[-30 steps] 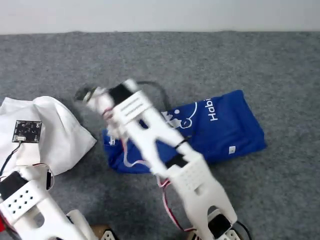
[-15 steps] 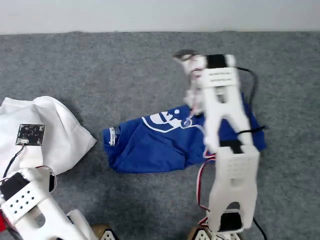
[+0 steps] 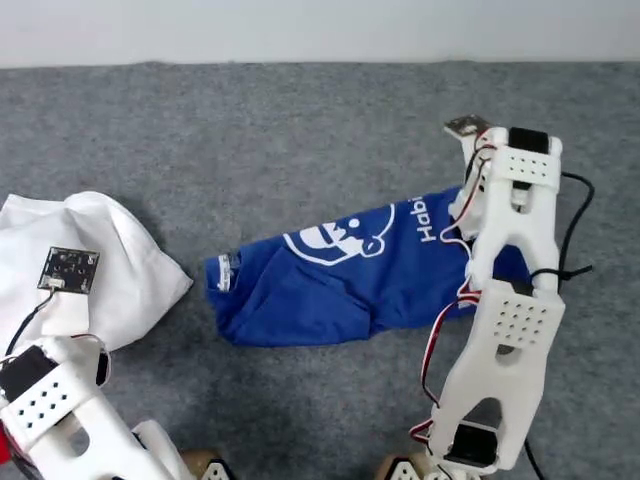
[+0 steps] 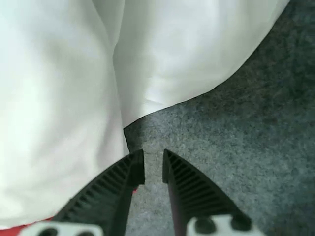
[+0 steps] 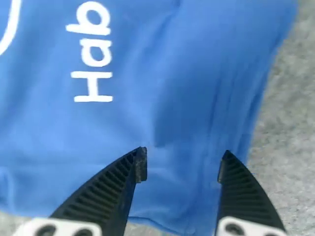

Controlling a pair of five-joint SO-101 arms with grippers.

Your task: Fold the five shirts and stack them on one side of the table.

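Moved since a second ago: the right arm has swung from the labelled end of the blue shirt across to its opposite end; the shirt itself lies much where it was, white print face up. Right fingers: released, spread wide, empty, hanging just above the blue cloth. The print's letters lie beyond one tip, and the shirt's edge and the bare grey surface beyond the other. Judged purpose: poised over this end, spread to straddle a pinch of cloth for a fold. Left fingers: drawn almost together, grasping nothing, held low over the surface. The rumpled white shirt lies just ahead of the tips, its edge nearly between them. Judged purpose: parked beside the white shirt, out of the right arm's way. Blue shirt: mid-surface, lengthwise, creased, by the look of it not yet fully folded. White shirt: heaped at the left side, well apart from the right fingers. Task standing, as a judgement: early; two shirts visible, no neat stack formed.
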